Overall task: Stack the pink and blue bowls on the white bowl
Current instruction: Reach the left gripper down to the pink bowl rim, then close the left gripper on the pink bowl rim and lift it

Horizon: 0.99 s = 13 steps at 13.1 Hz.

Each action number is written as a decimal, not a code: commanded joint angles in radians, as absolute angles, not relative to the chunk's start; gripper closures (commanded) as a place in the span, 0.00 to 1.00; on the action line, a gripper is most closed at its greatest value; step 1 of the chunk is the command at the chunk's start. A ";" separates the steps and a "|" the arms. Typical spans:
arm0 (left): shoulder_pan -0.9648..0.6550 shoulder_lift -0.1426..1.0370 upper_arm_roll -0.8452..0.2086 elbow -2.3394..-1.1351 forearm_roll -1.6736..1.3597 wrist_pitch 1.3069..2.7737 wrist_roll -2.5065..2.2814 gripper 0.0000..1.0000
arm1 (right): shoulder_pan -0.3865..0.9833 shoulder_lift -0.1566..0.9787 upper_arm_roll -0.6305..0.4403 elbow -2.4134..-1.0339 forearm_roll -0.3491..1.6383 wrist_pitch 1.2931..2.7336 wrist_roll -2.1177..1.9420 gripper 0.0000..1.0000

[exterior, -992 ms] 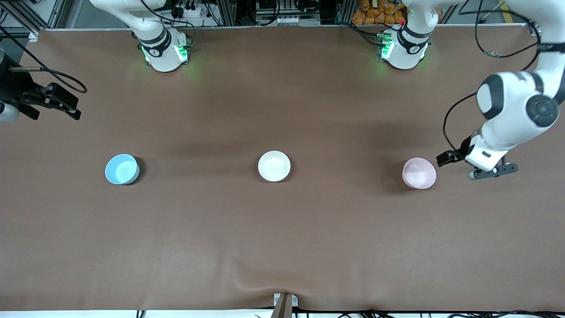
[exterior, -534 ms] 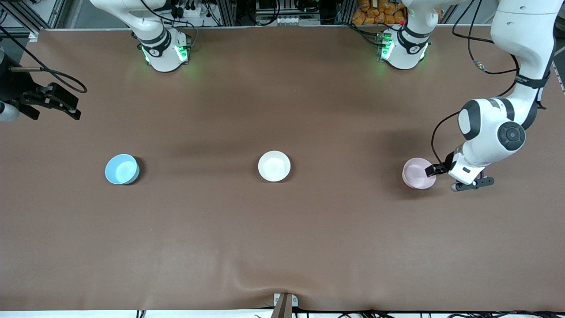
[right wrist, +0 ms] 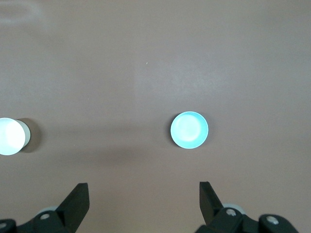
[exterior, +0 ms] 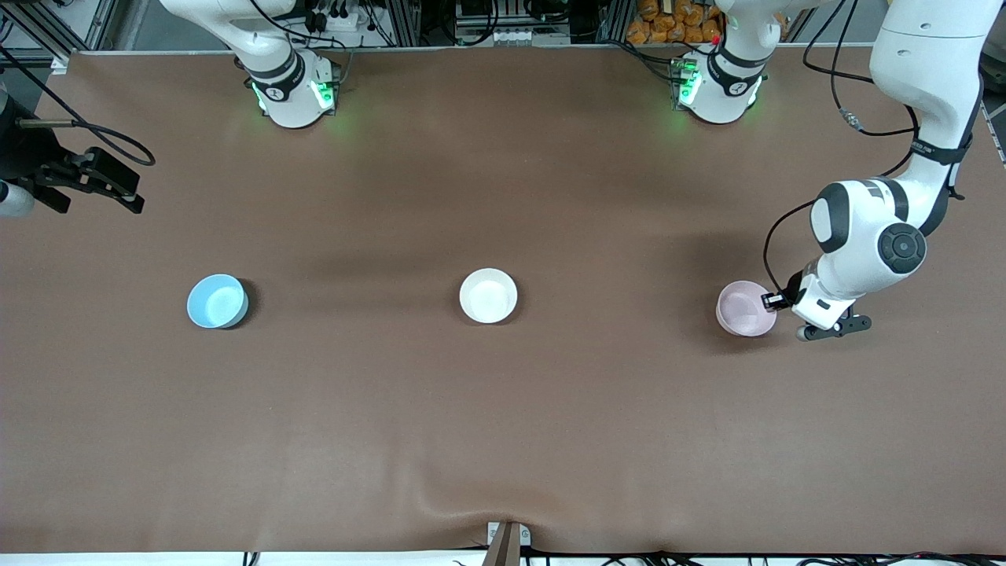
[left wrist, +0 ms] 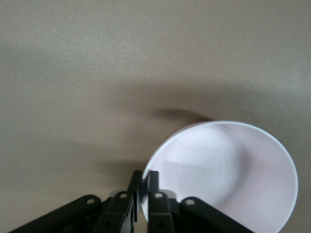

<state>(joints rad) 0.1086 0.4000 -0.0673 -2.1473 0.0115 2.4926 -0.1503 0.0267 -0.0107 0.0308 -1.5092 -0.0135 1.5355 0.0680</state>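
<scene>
The pink bowl (exterior: 744, 308) sits on the table toward the left arm's end; it also shows in the left wrist view (left wrist: 228, 170). My left gripper (exterior: 772, 301) is down at its rim on the side toward the left arm's end, one finger inside and one outside, shut on the rim (left wrist: 145, 175). The white bowl (exterior: 488, 295) sits mid-table and shows in the right wrist view (right wrist: 10, 136). The blue bowl (exterior: 216, 301) sits toward the right arm's end (right wrist: 189, 130). My right gripper (exterior: 110, 189) waits open and empty, high over the table's edge (right wrist: 144, 189).
The three bowls lie in one row across the brown table mat (exterior: 503, 432). The two arm bases (exterior: 292, 94) (exterior: 717, 90) stand along the table edge farthest from the front camera. A small bracket (exterior: 507, 538) sits at the edge nearest the camera.
My left arm came down to the pink bowl's rim, and its fingers now pinch the rim. The right arm has not moved.
</scene>
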 commanded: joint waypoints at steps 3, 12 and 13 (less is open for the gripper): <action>0.115 0.402 -0.069 -2.145 0.005 2.496 -0.126 1.00 | 0.023 -0.002 0.035 -1.491 -0.025 1.525 0.061 0.00; 0.114 0.298 -0.072 -2.140 0.006 2.425 -0.123 1.00 | 0.023 -0.002 0.035 -1.491 -0.021 1.528 0.061 0.00; 0.112 0.273 -0.075 -2.137 0.006 2.401 -0.123 1.00 | 0.023 -0.002 0.035 -1.491 -0.021 1.528 0.061 0.00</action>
